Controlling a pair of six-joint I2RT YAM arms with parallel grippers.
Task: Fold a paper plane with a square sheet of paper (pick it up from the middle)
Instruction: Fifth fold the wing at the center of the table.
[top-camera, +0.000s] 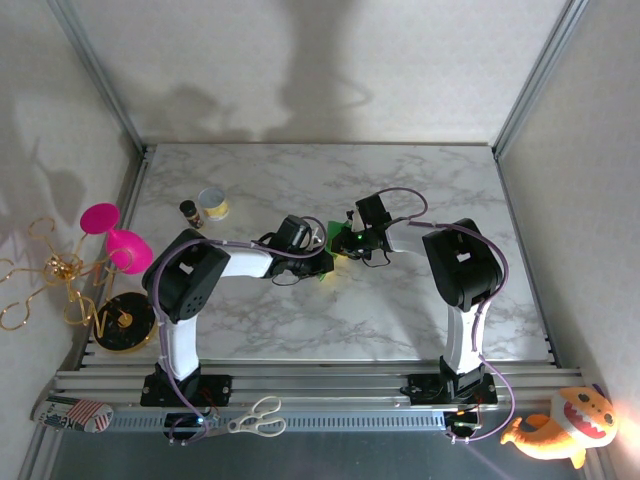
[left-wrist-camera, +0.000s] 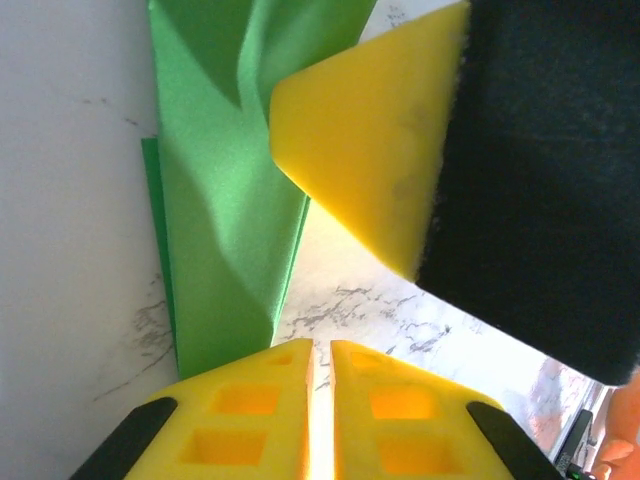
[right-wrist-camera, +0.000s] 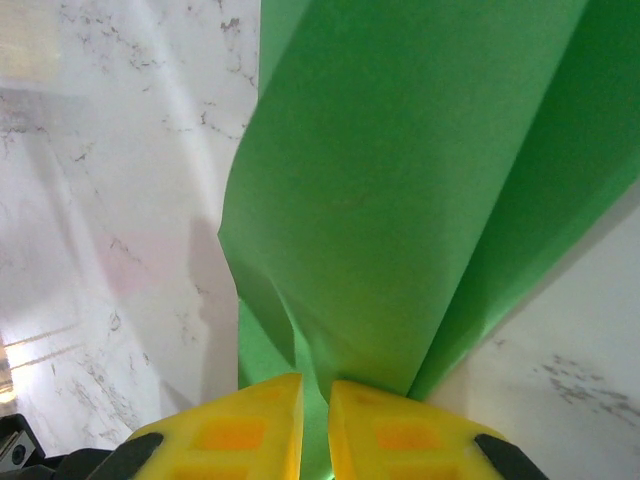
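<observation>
The square sheet of paper (right-wrist-camera: 400, 180) is bright green and partly folded, with layered flaps and a raised ridge, lying on the marble table (top-camera: 420, 190). My right gripper (right-wrist-camera: 315, 380) is slightly open at its near edge, and the green runs down between the yellow fingers. In the left wrist view the paper (left-wrist-camera: 220, 200) is a long folded strip at the left. My left gripper (left-wrist-camera: 322, 345) is shut just beside its lower end, with only a bright slit between the fingers. From above, both grippers meet at mid-table, left gripper (top-camera: 320, 263), right gripper (top-camera: 338, 243), hiding most of the paper (top-camera: 331, 230).
A tin can (top-camera: 212, 206) and a small dark bottle (top-camera: 188, 211) stand at the back left of the table. A pink vase and a black-and-yellow disc (top-camera: 122, 320) sit at the left edge. Scissors (top-camera: 255, 418) lie on the front rail.
</observation>
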